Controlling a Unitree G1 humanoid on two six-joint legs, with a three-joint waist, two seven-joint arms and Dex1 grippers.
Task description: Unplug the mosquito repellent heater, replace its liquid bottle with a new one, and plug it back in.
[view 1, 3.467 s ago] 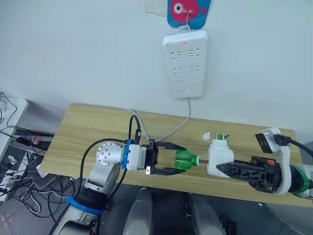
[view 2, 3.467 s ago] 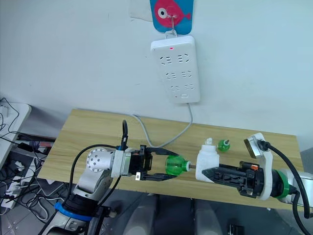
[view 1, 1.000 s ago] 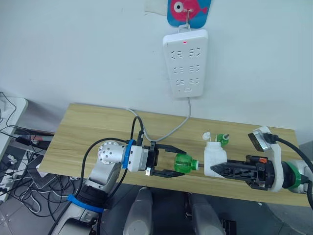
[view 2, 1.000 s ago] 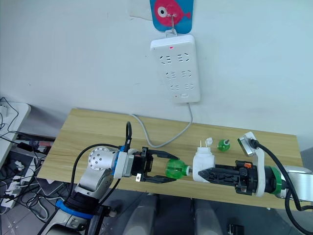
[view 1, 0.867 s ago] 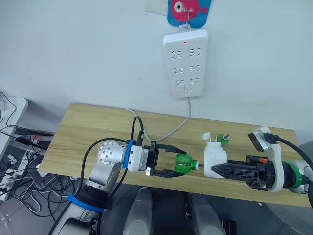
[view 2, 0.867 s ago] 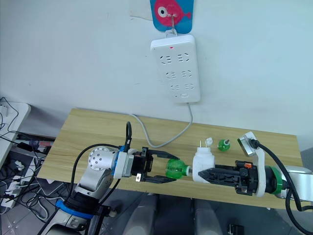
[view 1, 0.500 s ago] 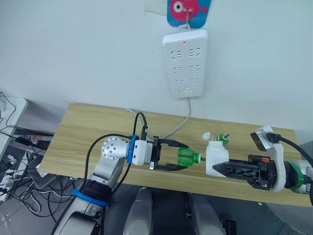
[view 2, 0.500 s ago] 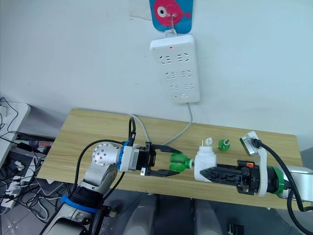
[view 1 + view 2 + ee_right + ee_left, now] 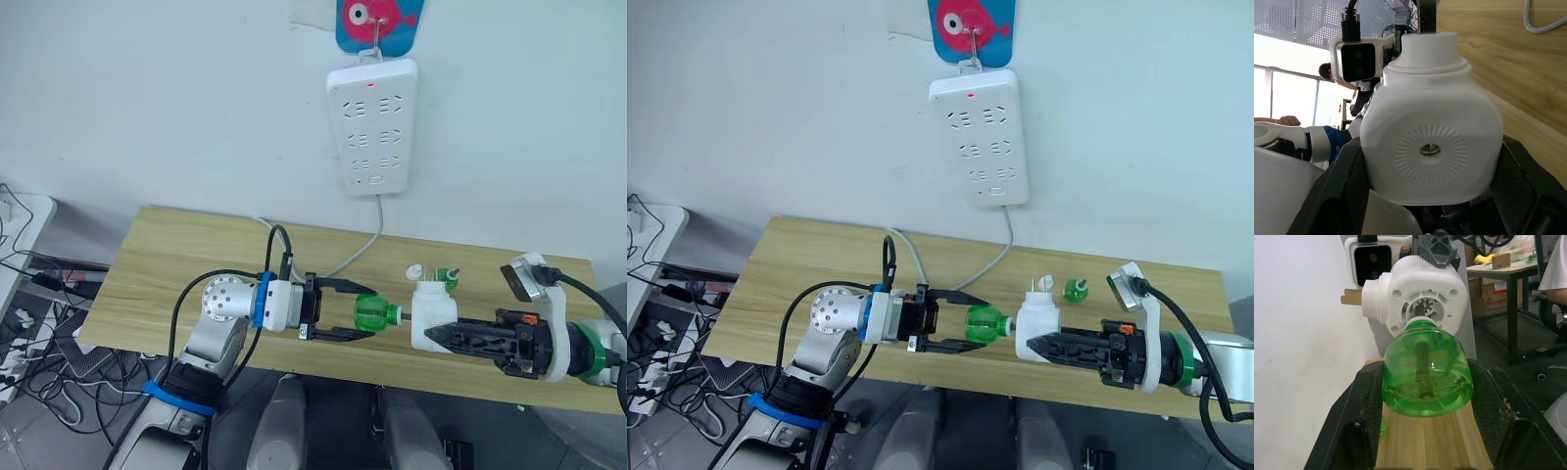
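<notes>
The mosquito repellent heater [image 9: 432, 315] is off the wall, held out over the front of the wooden table [image 9: 176, 264] by the right gripper [image 9: 443, 335], whose two fingers are clamped on its white body, plug prongs pointing up. Facing it, the left gripper [image 9: 355, 318] is closed on the green liquid bottle [image 9: 372, 315], lying on its side with its neck aimed at the heater's socket. Seconds ago there was a clear gap between them and the heater sat tilted; now it is squared up and the bottle's neck has come right to the opening — the left wrist view has the mouth [image 9: 1419, 323] at the ring. So I'd say this is insertion, with twisting home yet to come. Whether the threads have caught, I can't tell. Behind sit a small white cap [image 9: 413, 271] and another green bottle [image 9: 447, 275]. The power strip [image 9: 372, 127] hangs on the wall, light on, waiting for the plug.
</notes>
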